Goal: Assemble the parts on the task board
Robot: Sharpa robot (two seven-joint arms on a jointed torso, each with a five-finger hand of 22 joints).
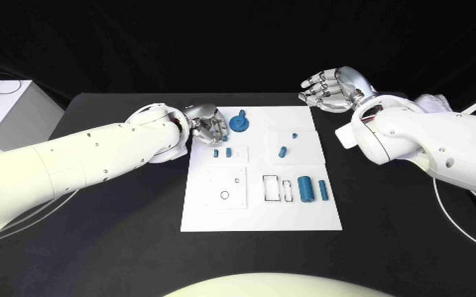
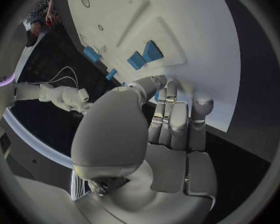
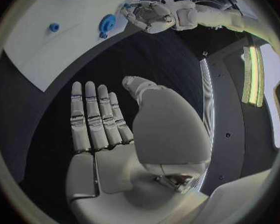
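From the head camera, the white task board point(image 1: 261, 204) lies in the middle of the black table point(image 1: 119, 256). The left hand point(image 1: 206, 126) sits at the board's upper left edge, fingers curled down over it; whether it holds anything I cannot tell from here. Just right of it, touching or nearly so, stands a round blue part point(image 1: 240, 123). Two small blue parts point(image 1: 222, 152) lie just below the hand, two more point(image 1: 284, 150) sit near the board's centre, and a pair of blue cylinders point(image 1: 307, 189) lie at lower right. The right hand point(image 1: 330, 89) hovers at upper right, off the board's corner, fingers apart and holding nothing, well apart from every part.

In the left wrist view, the left hand point(image 2: 168, 127) has its fingers point(image 2: 200, 109) pressed down on the task board point(image 2: 196, 40), with two blue parts point(image 2: 144, 56) just beyond the fingertips.

In the right wrist view, the right hand point(image 3: 109, 129) is spread flat and empty over the table point(image 3: 159, 59), the round blue part point(image 3: 106, 23) well beyond it beside the left hand point(image 3: 149, 16).
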